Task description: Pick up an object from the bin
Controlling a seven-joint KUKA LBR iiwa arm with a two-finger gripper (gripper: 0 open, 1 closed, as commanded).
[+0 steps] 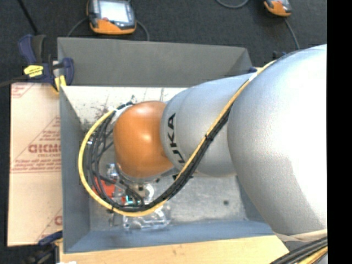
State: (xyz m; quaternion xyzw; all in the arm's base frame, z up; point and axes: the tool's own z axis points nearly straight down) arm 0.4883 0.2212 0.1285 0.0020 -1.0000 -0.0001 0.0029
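- The grey metal bin (pixel 154 65) is entered from the right by the silver arm (pixel 264 125). Its wrist, under the rounded orange cover (pixel 140 142), is held low over the lower-left part of the bin floor.
- The gripper (pixel 125 198) is seen just below this cover and is mostly hidden by the wrist. Whether it is open or closed cannot be told.
- No thing can be said to be held.
- Nearest to the gripper are a small red-orange object (pixel 104 188) at its left and a small green object (pixel 130 201) close against it. A clear crumpled plastic piece (pixel 147 220) lies just beyond, near the front wall.
- Which of these is aimed at cannot be decided. The green object seems the most probable, as it lies closest.
- For a good grasp, the gripper should be centred over one object only, so that the neighbours are not caught together.
- The descent should be stopped at the floor and not pressed into it.
- Care is needed with the near walls of this corner, and with the yellow cable (pixel 82 153), which loops close to the left wall.
- The closing should be confirmed first, and the lift should then be made straight up.
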